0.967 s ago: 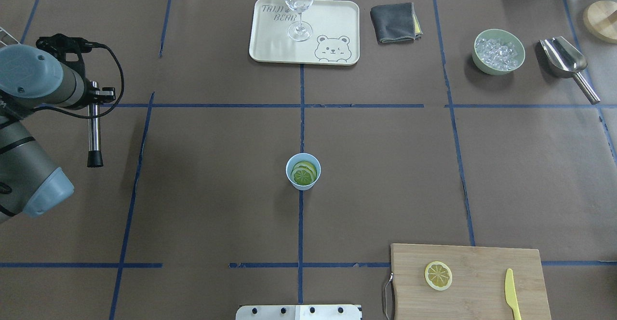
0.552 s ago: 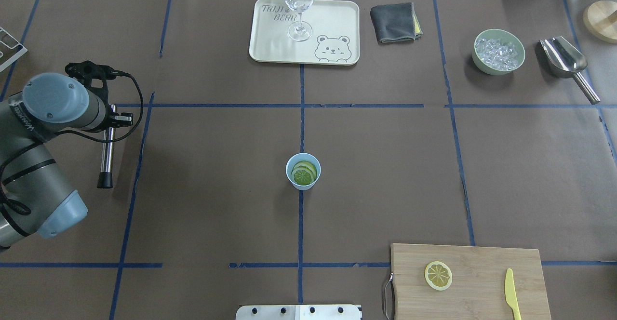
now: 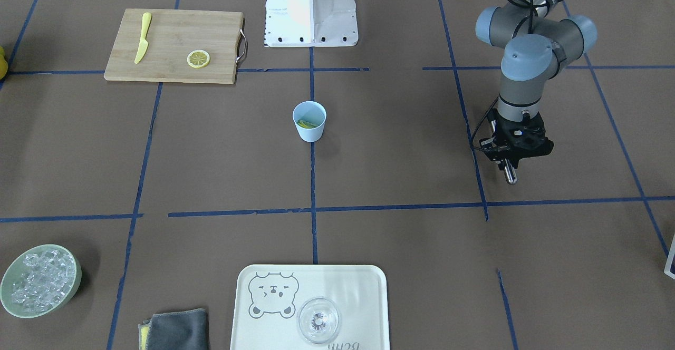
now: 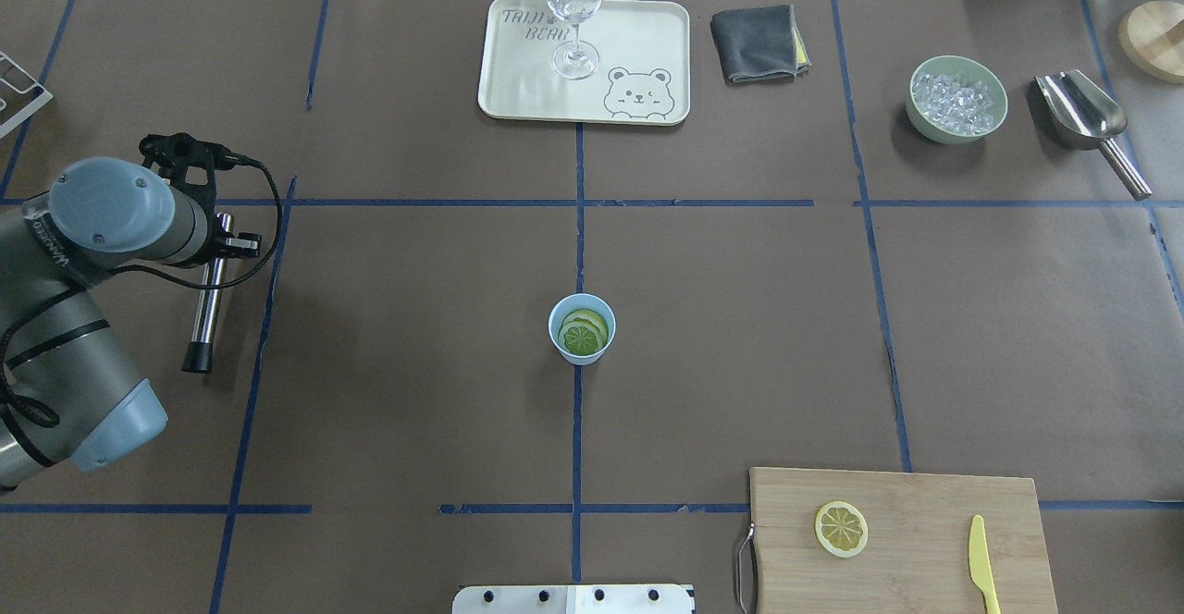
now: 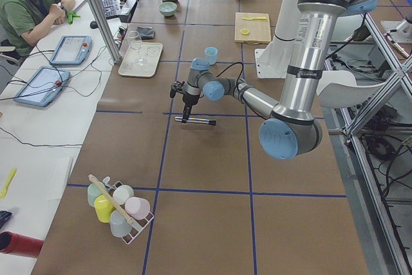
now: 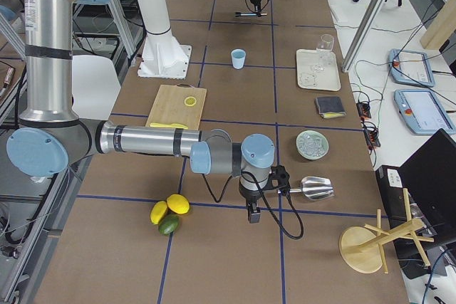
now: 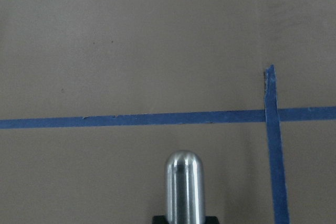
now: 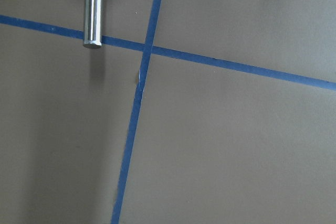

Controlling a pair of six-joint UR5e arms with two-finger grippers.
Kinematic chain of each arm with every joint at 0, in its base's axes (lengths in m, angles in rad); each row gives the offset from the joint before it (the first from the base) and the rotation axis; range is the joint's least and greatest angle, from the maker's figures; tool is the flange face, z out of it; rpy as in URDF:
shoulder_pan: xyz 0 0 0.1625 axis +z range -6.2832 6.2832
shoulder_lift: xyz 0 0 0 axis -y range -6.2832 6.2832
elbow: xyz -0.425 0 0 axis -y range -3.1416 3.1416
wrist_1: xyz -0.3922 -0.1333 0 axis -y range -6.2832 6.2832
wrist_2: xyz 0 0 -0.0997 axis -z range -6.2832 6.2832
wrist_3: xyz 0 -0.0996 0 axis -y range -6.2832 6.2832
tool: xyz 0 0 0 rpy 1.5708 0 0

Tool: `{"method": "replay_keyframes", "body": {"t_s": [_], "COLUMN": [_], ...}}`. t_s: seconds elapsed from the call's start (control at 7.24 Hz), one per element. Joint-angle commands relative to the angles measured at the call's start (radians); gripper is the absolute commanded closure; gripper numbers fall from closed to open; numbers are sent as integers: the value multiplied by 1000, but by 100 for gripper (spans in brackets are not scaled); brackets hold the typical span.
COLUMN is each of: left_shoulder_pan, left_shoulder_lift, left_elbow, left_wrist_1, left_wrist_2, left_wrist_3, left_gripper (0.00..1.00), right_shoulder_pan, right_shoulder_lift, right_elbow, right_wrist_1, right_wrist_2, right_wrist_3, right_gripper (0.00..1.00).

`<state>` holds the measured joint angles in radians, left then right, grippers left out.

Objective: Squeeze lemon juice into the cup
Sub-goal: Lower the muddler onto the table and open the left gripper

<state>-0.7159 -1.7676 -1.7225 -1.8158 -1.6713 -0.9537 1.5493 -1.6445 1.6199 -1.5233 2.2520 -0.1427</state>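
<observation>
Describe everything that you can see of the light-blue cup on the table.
The cup is small, light blue, plain and matte, perhaps plastic, without a handle and wider at the rim than at the base. It stands upright and open near the centre of the table, on a blue tape line. Inside it lie overlapping round citrus slices with a yellow-green rind. Nothing else touches it; the left gripper, shut on a metal rod, is far off to the side.

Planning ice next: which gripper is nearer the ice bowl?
Right. The right gripper hangs near the bowl, by the scoop; the left gripper, holding a steel rod, is beyond the cup.
</observation>
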Motion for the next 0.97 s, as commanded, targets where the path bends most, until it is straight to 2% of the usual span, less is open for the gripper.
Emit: {"method": "replay_keyframes", "body": {"t_s": [0.0, 0.28, 0.55, 0.69, 0.83], "left_shoulder_pan": [4, 6, 4, 1, -16], "left_shoulder_lift": [13, 11, 5, 8, 17], "left_elbow": [11, 11, -9, -61, -115], "left_wrist_1": [-37, -39, -37, -33, -30], "left_wrist_2": [-2, -4, -7, -11, -78], "left_wrist_3": [0, 0, 0, 15, 60], "left_gripper": [85, 0, 0, 0, 0], "right_shoulder_pan": [0, 0, 0, 0, 0], "right_shoulder_lift": [0, 2, 2, 2, 2], "right_elbow": [0, 0, 0, -2, -2], "right_wrist_1": [0, 0, 0, 0, 0], "right_wrist_2": [0, 0, 0, 0, -2], "right_wrist_3": [0, 0, 0, 0, -2], "right_gripper": [0, 0, 0, 0, 0]}}
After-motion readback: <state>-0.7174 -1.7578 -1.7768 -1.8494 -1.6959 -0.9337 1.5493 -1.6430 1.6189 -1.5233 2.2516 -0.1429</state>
